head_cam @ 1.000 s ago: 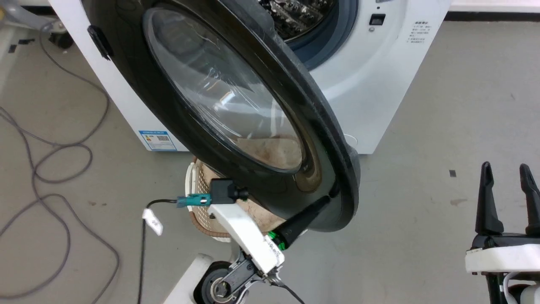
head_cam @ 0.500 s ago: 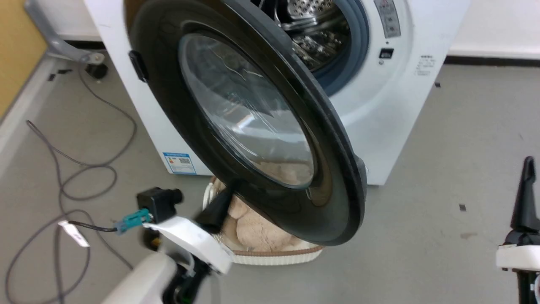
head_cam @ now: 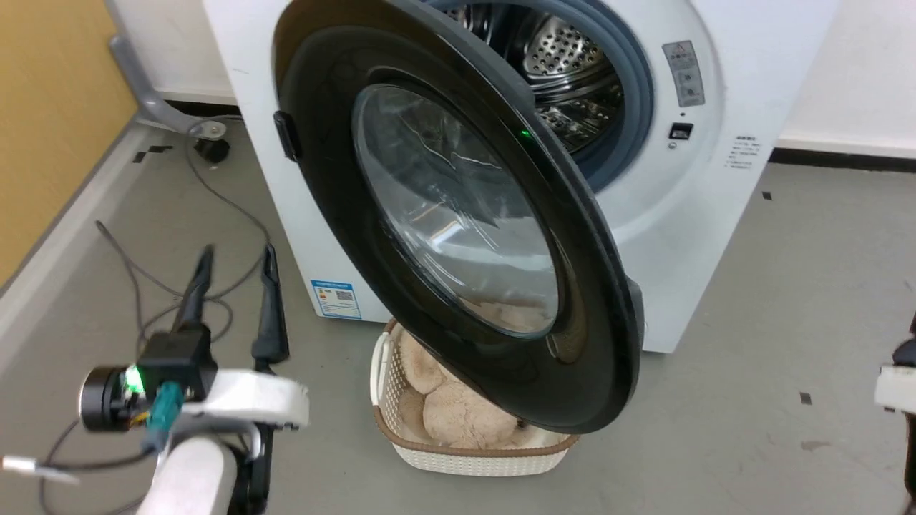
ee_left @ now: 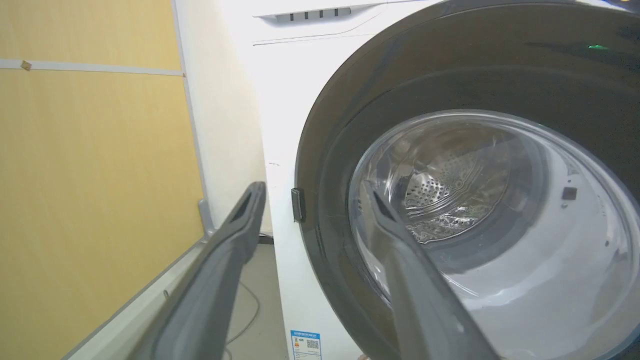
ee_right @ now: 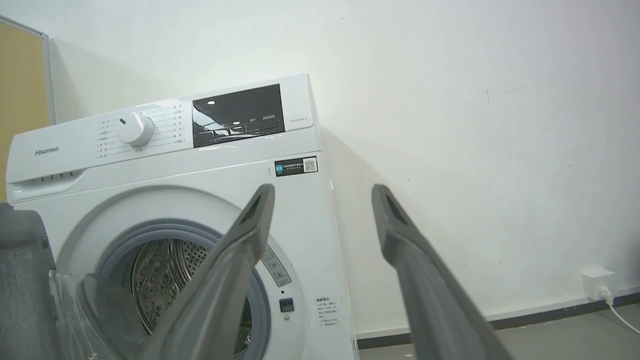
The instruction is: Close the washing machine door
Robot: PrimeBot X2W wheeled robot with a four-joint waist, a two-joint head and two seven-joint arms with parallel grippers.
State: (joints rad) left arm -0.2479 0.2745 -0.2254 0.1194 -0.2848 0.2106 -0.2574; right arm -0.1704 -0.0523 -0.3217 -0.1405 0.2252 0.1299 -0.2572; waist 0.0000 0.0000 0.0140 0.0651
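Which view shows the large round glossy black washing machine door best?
The head view: the large round glossy black door is nearly whole, standing open. The left wrist view crops its right side; the right wrist view catches an edge at lower left.

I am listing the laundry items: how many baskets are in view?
1. The basket stands on the floor before the washer, partly under the open door; the door may hide others.

The left gripper (head_cam: 237, 259), at the head view's lower left on a pale wrist (head_cam: 247, 393), points up with fingers (head_cam: 270, 307) spread, nothing between them. The right gripper (ee_right: 324, 191) holds its fingers (ee_right: 250, 235) apart too.
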